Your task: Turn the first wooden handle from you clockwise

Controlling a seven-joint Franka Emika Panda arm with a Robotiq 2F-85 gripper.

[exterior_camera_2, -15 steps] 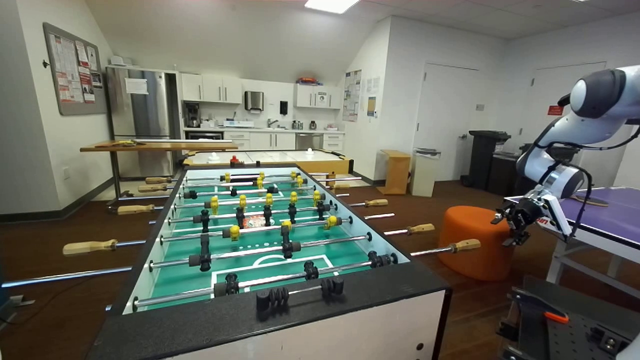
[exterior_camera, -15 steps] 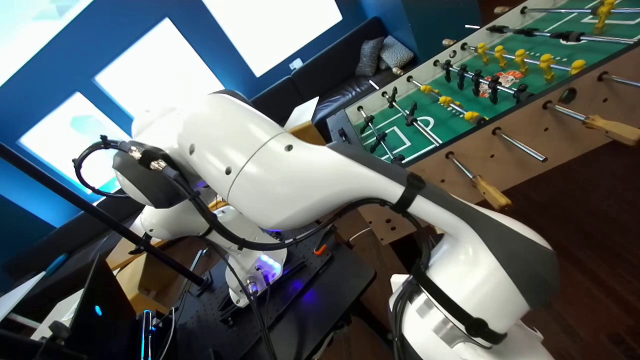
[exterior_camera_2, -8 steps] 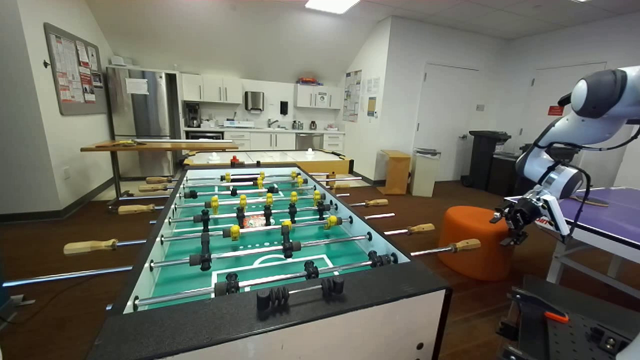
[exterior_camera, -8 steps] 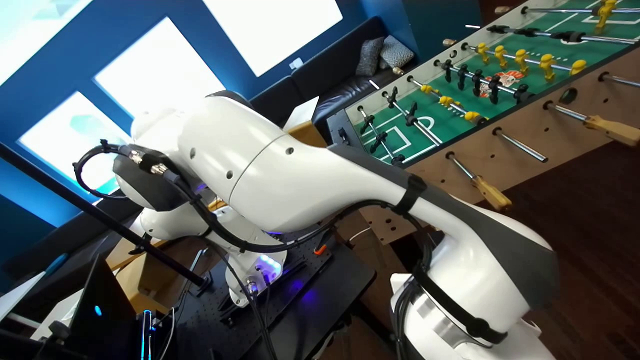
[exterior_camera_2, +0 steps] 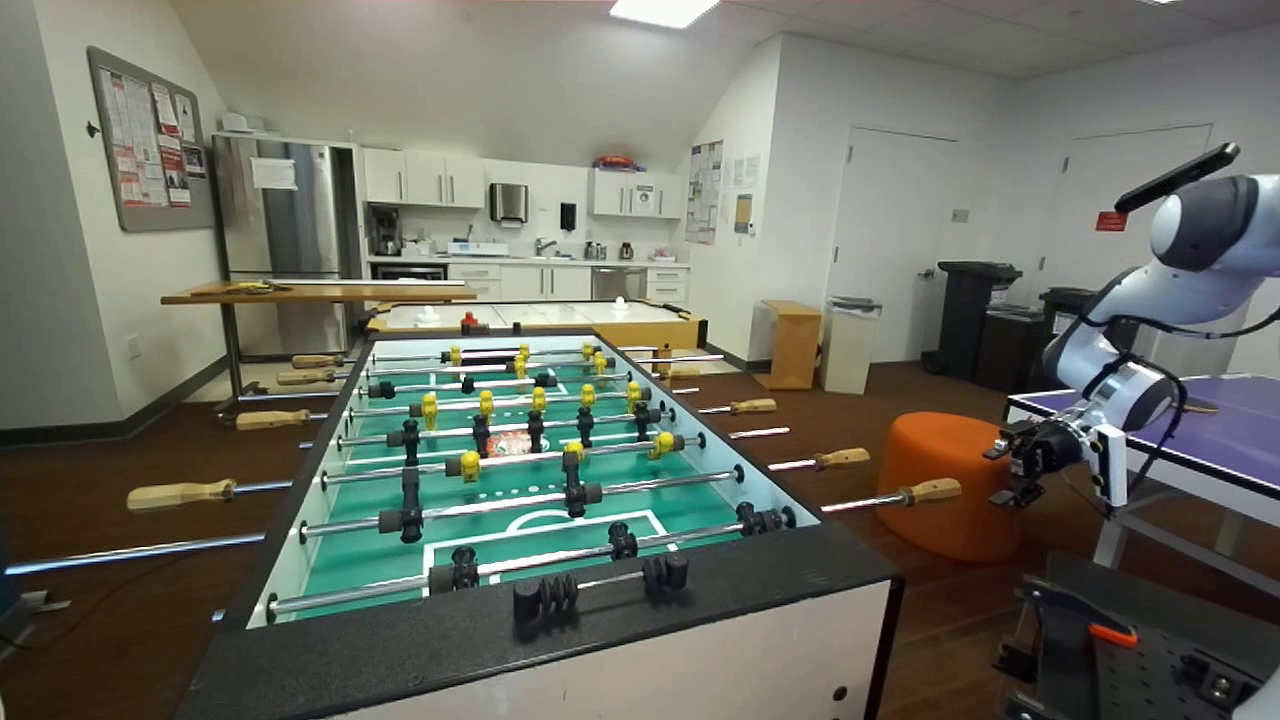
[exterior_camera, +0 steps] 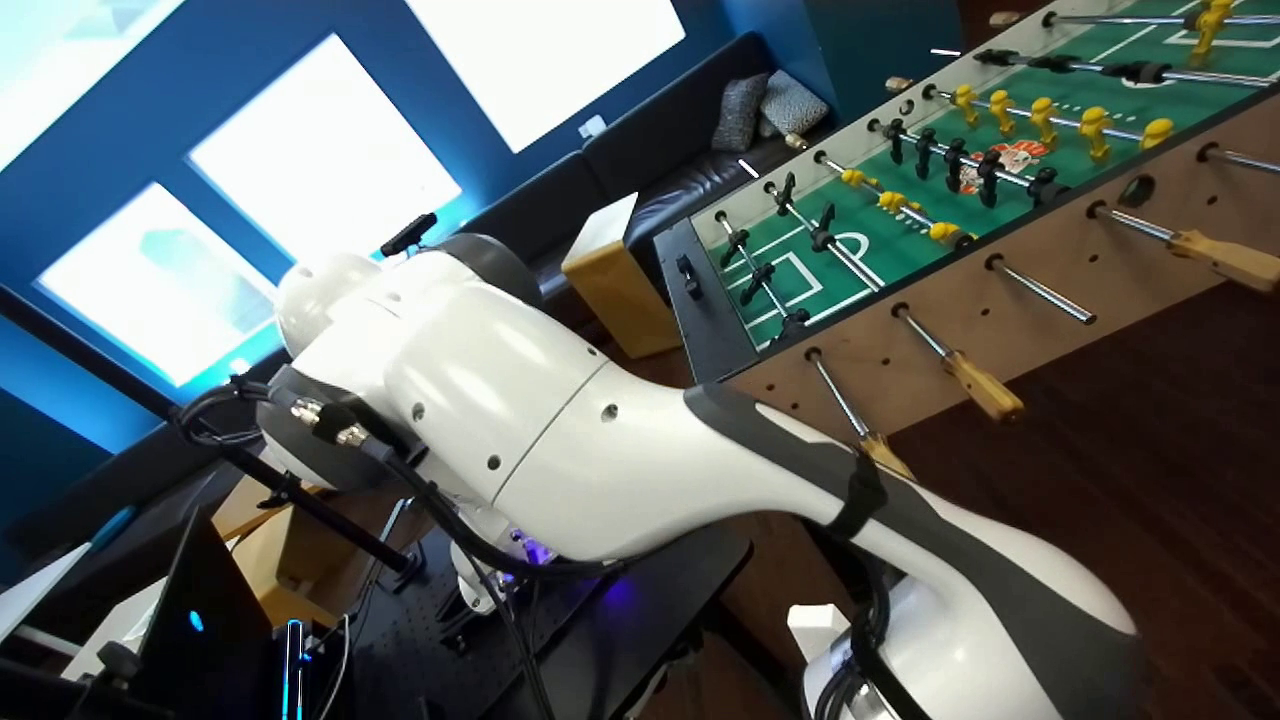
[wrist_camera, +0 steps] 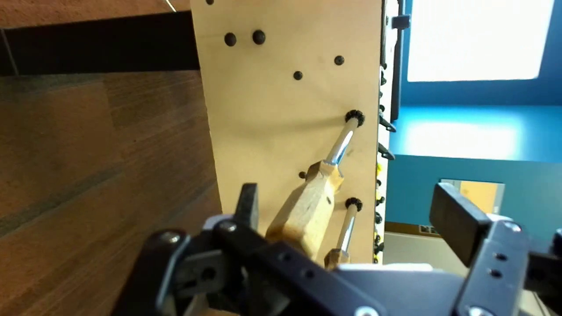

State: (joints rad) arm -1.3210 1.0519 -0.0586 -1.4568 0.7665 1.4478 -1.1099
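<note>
Only the wrist view gives the facets of the pale, straw-coloured wooden handle up close, its near end hidden behind part of the black Robotiq gripper. In an exterior view the white robot arm covers part of the same handle, and a dark leather sofa with two grey cushions stands behind. In an exterior view there are a stainless-steel refrigerator, a round orange ottoman and the jaws from the side, spread wide near the handle's tip with a gap between. In the wrist view the handle appears between them, closer to one jaw than the other. The printed sheets on the grey noticeboard, the white paper on the refrigerator and a small red sign are too small to read. The handle sits on the chrome rod nearest the end of the green-fielded foosball worktop, sticking out from the tan side. It is flat-sided and flared at the neck, with a small dark mark there; one face is brightly lit, another in brown shade.
</note>
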